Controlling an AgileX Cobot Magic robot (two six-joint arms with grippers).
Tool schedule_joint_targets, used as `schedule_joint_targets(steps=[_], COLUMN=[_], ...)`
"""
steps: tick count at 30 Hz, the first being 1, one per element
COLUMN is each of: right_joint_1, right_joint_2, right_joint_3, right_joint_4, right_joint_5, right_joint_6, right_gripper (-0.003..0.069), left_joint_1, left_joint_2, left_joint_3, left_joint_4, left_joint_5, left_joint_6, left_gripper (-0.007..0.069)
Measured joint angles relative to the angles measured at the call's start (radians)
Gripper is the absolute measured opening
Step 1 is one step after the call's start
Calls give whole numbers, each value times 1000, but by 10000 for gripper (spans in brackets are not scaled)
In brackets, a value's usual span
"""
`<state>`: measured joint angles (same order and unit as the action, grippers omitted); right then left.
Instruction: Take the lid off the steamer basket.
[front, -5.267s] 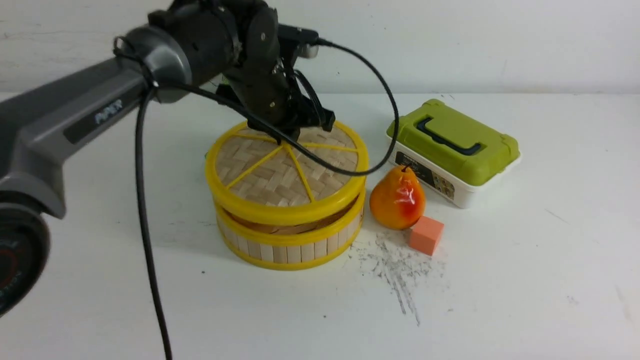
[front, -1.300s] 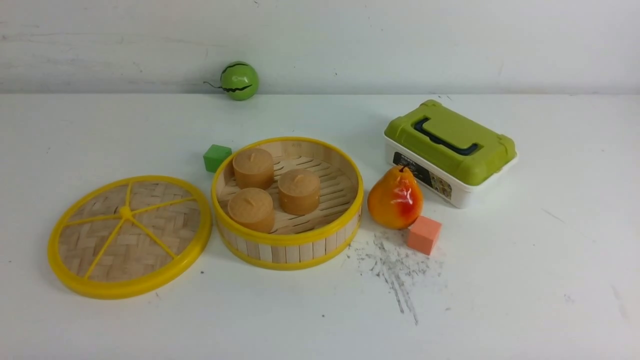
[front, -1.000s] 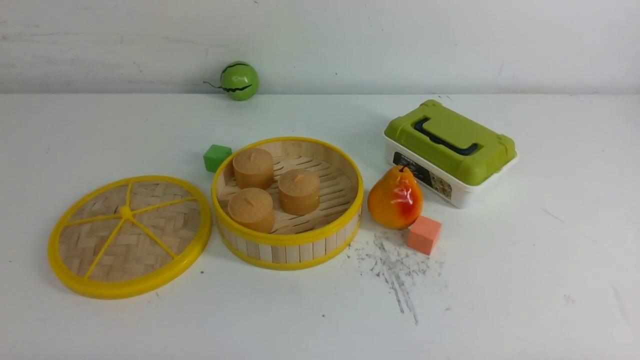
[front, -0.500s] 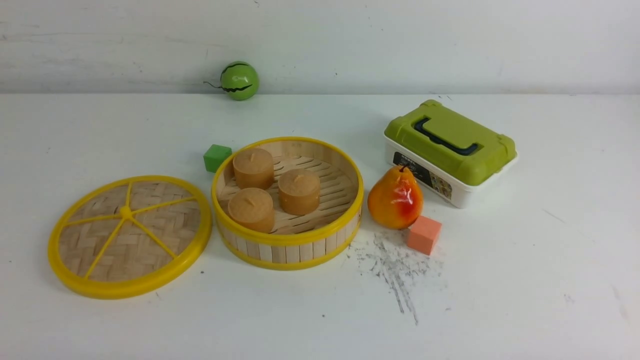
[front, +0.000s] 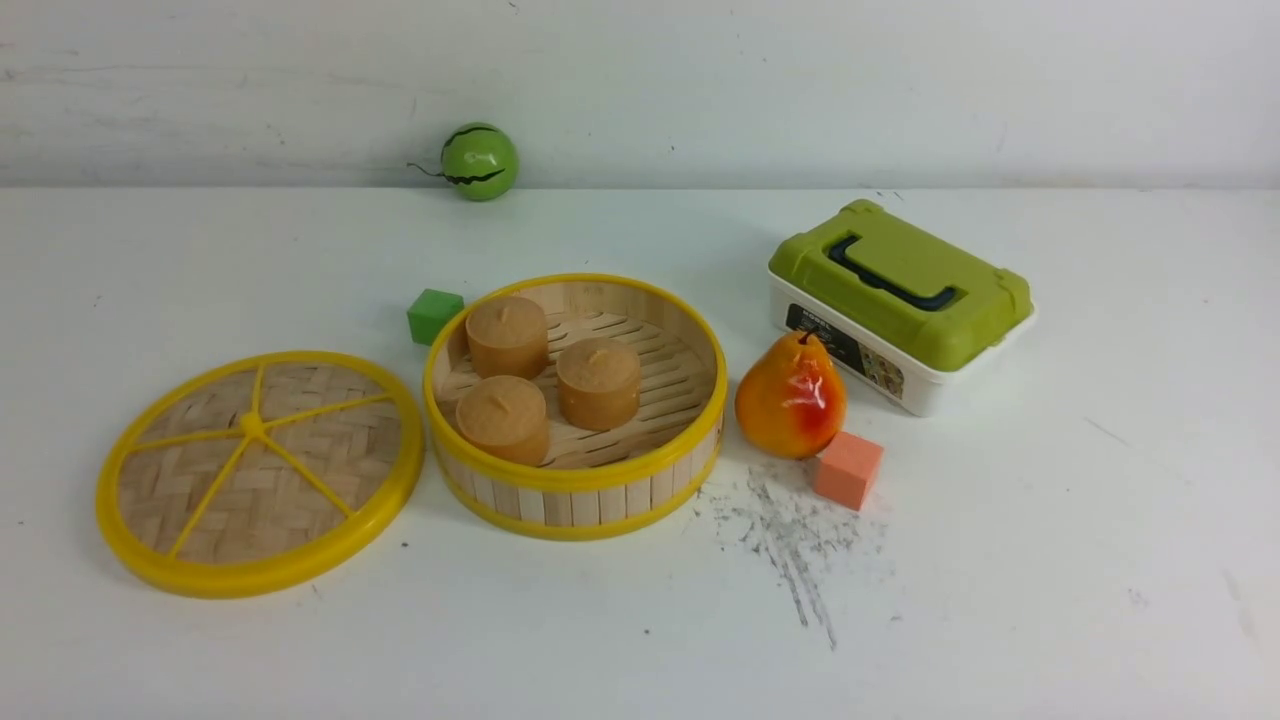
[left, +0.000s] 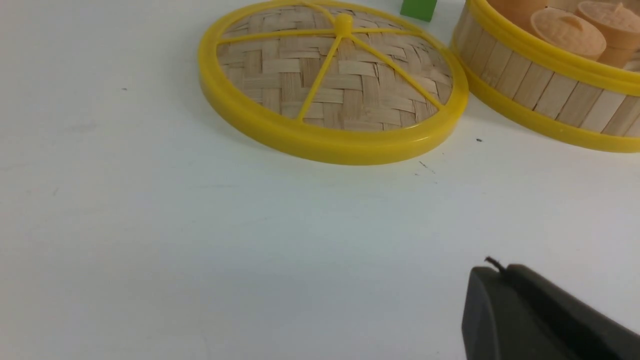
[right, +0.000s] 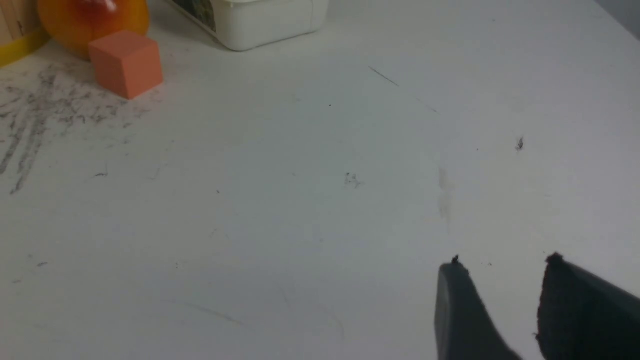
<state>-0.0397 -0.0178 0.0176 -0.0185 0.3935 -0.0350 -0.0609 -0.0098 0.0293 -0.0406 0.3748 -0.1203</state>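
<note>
The lid (front: 258, 470) (left: 332, 80), a woven bamboo disc with a yellow rim and spokes, lies flat on the table just left of the steamer basket (front: 575, 485) (left: 540, 95). The basket stands uncovered, with three brown buns (front: 598, 382) on its slatted floor. Neither arm shows in the front view. In the left wrist view my left gripper (left: 497, 270) is shut and empty, hovering over bare table on the near side of the lid. My right gripper (right: 502, 265) is open over bare table, well clear of the basket, with nothing between its fingers.
A yellow-red pear (front: 790, 395) and an orange cube (front: 848, 469) sit right of the basket. A white box with a green lid (front: 900, 300) stands behind them. A green cube (front: 433, 315) is behind the basket, and a green ball (front: 479, 161) rests by the back wall.
About five seconds ago my left gripper held the lid above the basket. Now the lid lies on the table at left and the arm has left the front view. Nothing moved over the last second.
</note>
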Motion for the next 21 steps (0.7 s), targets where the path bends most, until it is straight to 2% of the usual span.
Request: schedule_joint_targets(steps=[21], right_joint_1=[0], right_joint_2=[0], right_joint_3=[0], right_joint_4=[0], right_joint_5=[0], right_joint_6=[0], right_gripper=[239], left_joint_1=[0], left_joint_2=[0], left_joint_3=[0], left_joint_4=[0], left_joint_5=[0], left_joint_6=[0], left_gripper=[3])
